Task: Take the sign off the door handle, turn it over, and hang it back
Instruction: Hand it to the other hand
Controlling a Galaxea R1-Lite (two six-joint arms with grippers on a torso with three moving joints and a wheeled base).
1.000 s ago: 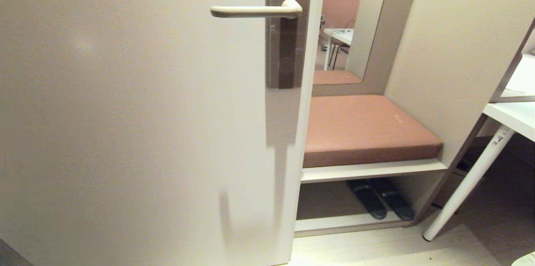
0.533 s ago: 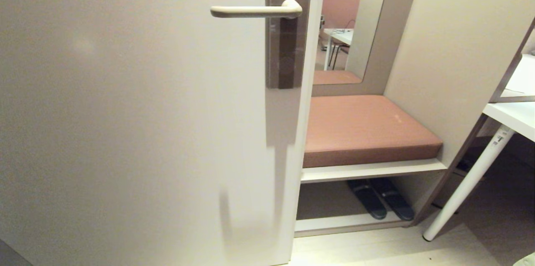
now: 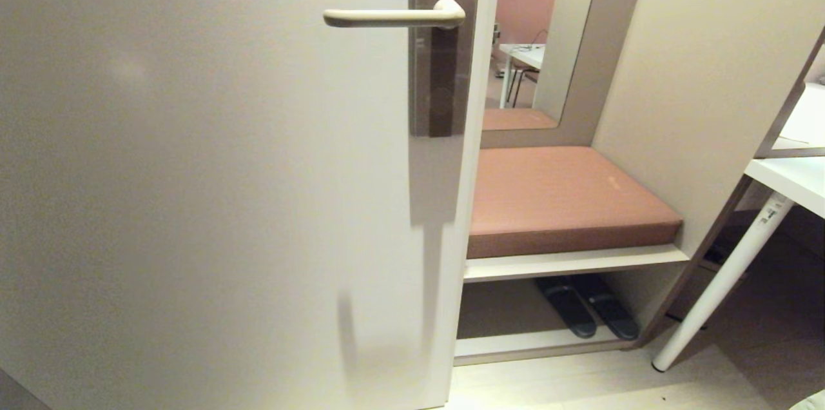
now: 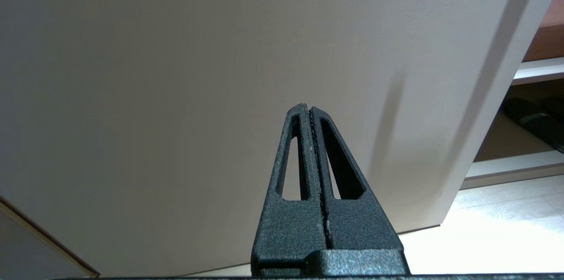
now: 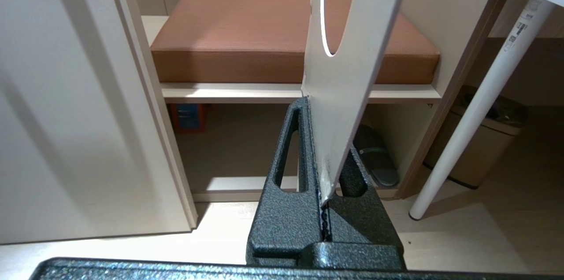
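Right gripper is pinching the sign white face showing, empty left gripper is resting closed; hole should be squared to the bare handle before threading.

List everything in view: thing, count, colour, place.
door: 1, cream, fills the head view's left.
door handle: 1, cream-beige lever on a brownish-grey backplate, nothing hanging on it.
sign: 1, white face showing, off the handle, clamped in the right end effector.
cushion: 1, reddish-brown, on the bench right of the door.
slippers: 2, dark, under the bench.
table leg: 1, white, far right.
bin: 1, beige, behind the table leg.
left end effector: 1, black, shut, empty, near the door.
right end effector: 1, black, shut on the sign.
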